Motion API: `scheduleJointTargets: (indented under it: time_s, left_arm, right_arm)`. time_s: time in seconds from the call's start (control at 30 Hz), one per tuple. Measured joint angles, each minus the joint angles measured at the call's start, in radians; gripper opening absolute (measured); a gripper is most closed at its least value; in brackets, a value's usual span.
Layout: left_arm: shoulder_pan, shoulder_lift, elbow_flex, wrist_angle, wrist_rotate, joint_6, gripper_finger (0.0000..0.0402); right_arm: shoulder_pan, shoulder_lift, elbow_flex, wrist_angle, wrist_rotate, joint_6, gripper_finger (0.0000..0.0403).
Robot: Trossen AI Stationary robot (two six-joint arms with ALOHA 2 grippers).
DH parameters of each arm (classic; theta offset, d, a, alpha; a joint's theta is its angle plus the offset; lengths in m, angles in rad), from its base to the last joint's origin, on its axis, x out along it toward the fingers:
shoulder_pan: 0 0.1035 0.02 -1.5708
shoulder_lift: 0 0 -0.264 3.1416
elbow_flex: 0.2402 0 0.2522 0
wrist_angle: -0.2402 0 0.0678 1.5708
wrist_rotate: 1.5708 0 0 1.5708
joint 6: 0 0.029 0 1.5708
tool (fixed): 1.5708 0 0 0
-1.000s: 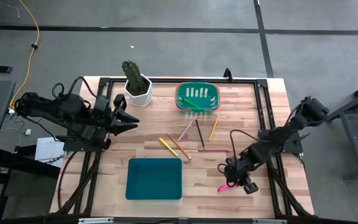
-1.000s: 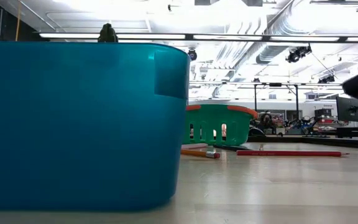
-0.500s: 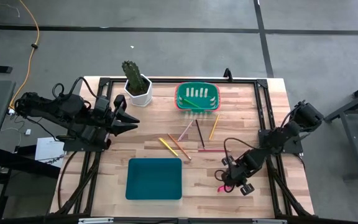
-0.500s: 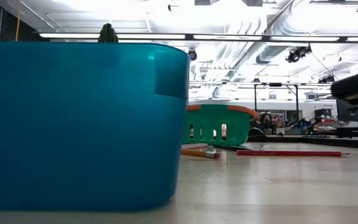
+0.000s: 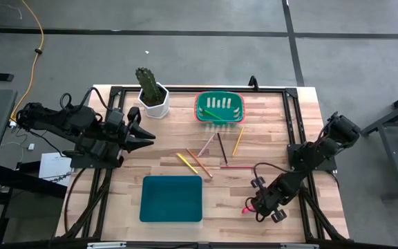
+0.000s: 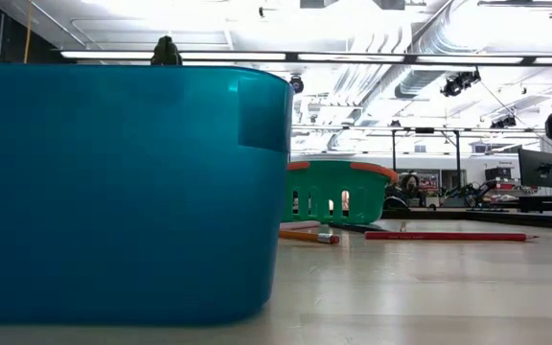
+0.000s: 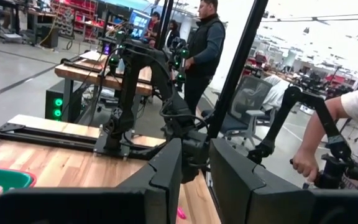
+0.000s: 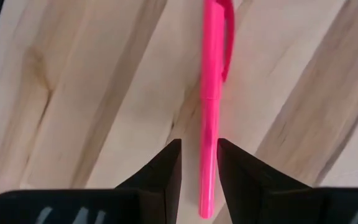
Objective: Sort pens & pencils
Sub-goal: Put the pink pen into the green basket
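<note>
A bright pink pen lies flat on the wooden table near its front right part, also seen in the high view. My right gripper points down over it, open, one finger on each side of the pen's near end; whether a finger touches it I cannot tell. Several thin pencils lie loose at the table's middle: yellow, orange, dark and red. My left gripper hangs raised and level at the table's left, a narrow gap between its fingers, holding nothing.
A green basket with a green stick inside stands at the far middle. A teal bin stands near the front edge and fills the low view's left. A potted cactus is at the far left. People stand beyond the table.
My right gripper has lowered a little toward the pink pen and has turned at the wrist. The pen has stayed lying where it was. The fingers' gap shows no change.
</note>
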Motion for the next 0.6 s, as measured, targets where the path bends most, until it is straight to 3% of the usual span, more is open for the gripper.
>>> scheduleJointTargets:
  time_s: [0.6]
  left_arm:
    - [0.0, 0.0, 0.0, -0.001, -0.011, -0.004, 0.0072]
  right_arm:
    - [-0.001, 0.0, 0.0, 0.001, 0.032, -0.014, 0.0091]
